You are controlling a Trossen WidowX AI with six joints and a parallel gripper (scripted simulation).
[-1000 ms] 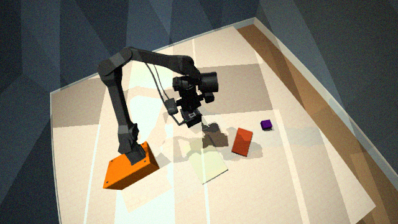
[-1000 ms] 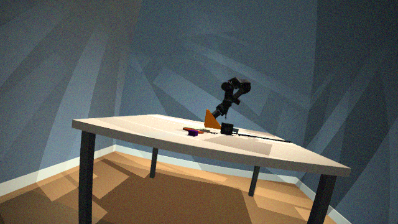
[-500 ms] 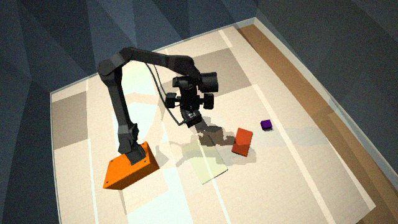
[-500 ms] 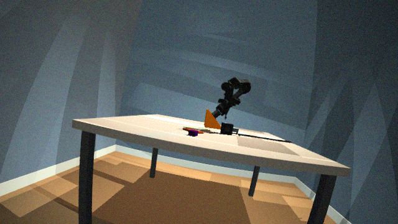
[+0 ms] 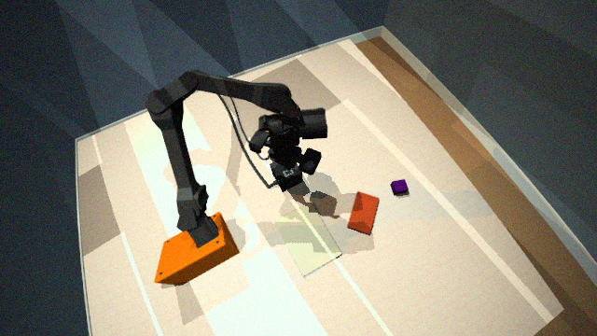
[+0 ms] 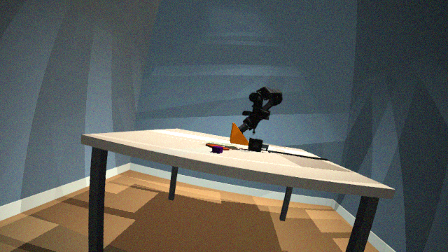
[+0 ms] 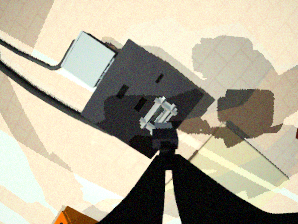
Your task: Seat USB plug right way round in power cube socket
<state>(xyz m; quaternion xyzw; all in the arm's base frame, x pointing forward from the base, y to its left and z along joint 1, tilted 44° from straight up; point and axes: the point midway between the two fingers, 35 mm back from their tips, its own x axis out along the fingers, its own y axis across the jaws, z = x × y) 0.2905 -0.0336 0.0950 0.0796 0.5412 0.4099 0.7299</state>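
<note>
The black power cube (image 5: 283, 184) (image 6: 255, 145) (image 7: 131, 62) stands on the table. Its top shows dark slots and a light grey frame (image 7: 161, 101) around the socket area. My gripper (image 6: 254, 129) (image 7: 166, 161) is shut on the dark USB plug (image 6: 254, 132) (image 7: 165, 137). The exterior view shows the plug hanging above the cube with a gap, out of the socket. In the wrist view the plug overlaps the near edge of the frame, and the cube appears turned diagonally relative to the fingers. Which way round the plug faces cannot be told.
A pale grey block (image 7: 89, 59) adjoins the cube's side, with dark cables beside it. A pale green panel (image 5: 308, 257) (image 7: 240, 162), a red-orange slab (image 5: 364, 213) and a purple block (image 5: 399, 187) (image 6: 217, 150) lie nearby. The orange wedge (image 5: 191, 252) (image 6: 237, 136) is at the arm's base.
</note>
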